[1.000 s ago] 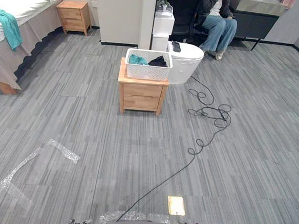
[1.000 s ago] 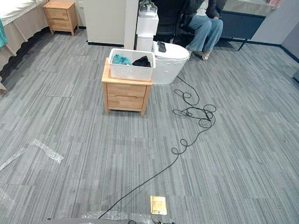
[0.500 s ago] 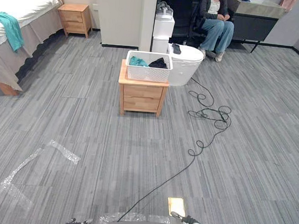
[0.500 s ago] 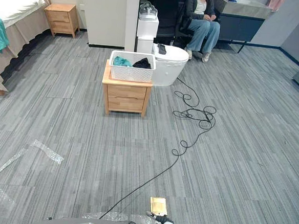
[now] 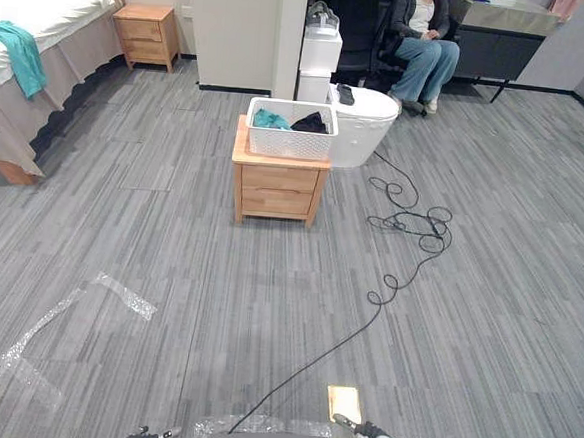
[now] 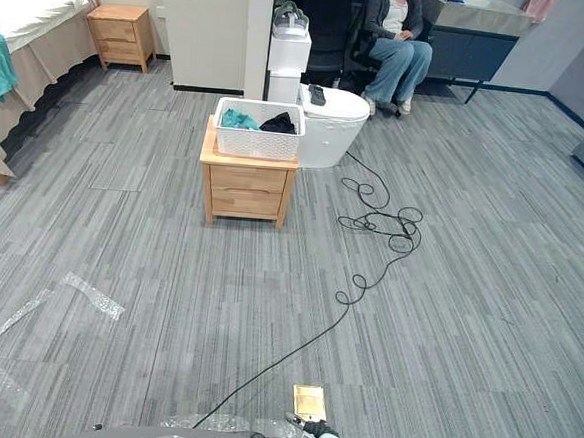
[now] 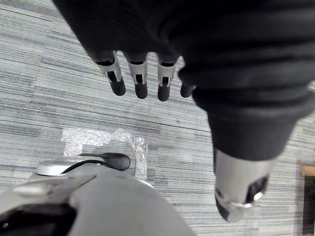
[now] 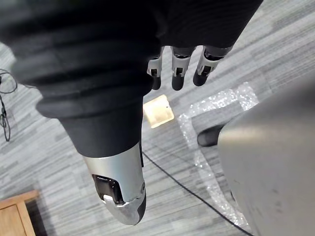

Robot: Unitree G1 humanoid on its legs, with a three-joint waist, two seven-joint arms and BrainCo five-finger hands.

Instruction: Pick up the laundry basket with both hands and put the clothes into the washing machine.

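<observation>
A white laundry basket (image 5: 290, 129) holding a teal garment (image 5: 270, 119) and a dark garment (image 5: 310, 123) stands on a small wooden nightstand (image 5: 277, 183) some way ahead on the floor. Right behind it sits a white rounded appliance (image 5: 364, 124) with a dark item on its lid. My left hand (image 7: 141, 78) hangs over the grey floor with straight fingers and holds nothing. My right hand (image 8: 178, 73) hangs the same way, empty, above a brass floor plate (image 8: 158, 111). Both hands are far from the basket.
A bed (image 5: 35, 21) with a teal cloth (image 5: 18, 52) stands at far left, beside a second nightstand (image 5: 147, 33). A person (image 5: 425, 43) sits in a chair at the back. A white pillar (image 5: 245, 30), white stacked boxes (image 5: 318, 60), and tape marks (image 5: 64, 323) on the floor.
The view has tilted slightly, so the whole scene sits a little lower. The basket and nightstand have not moved. My right hand's edge has come up at the bottom.
</observation>
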